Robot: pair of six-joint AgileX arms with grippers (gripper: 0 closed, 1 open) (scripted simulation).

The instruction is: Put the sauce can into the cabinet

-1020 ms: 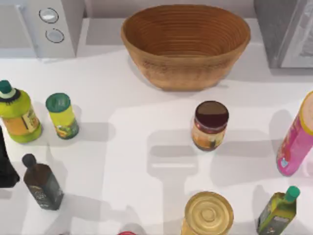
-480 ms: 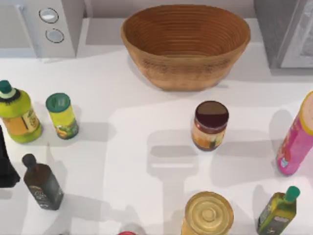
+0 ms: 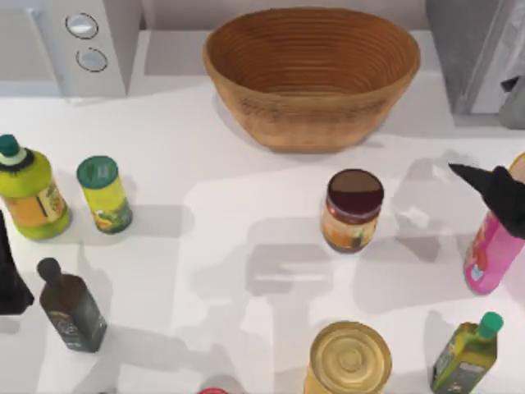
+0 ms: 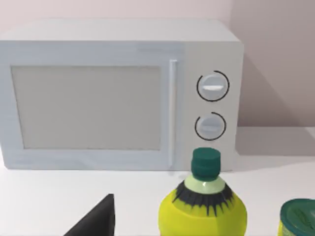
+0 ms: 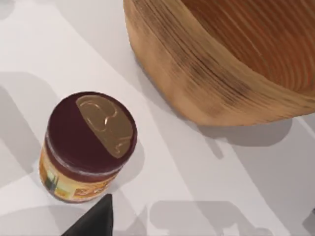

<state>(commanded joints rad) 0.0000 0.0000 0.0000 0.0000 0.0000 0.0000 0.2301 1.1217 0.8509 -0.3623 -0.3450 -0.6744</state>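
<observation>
While sauce can (image 3: 353, 209) stays put, right gripper (image 3: 492, 187) newly entered

A kitchen counter: microwave (image 4: 118, 96), woven basket (image 3: 312, 74), bottles and cans around.

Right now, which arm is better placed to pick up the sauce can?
Right. Its end effector is near the sauce can and on the cabinet side; the left end effector is parked at the left edge.

Wicker basket (image 3: 312, 74), microwave (image 4: 118, 93), pink bottle (image 3: 492, 246), gold-topped can (image 3: 349, 359)
</observation>
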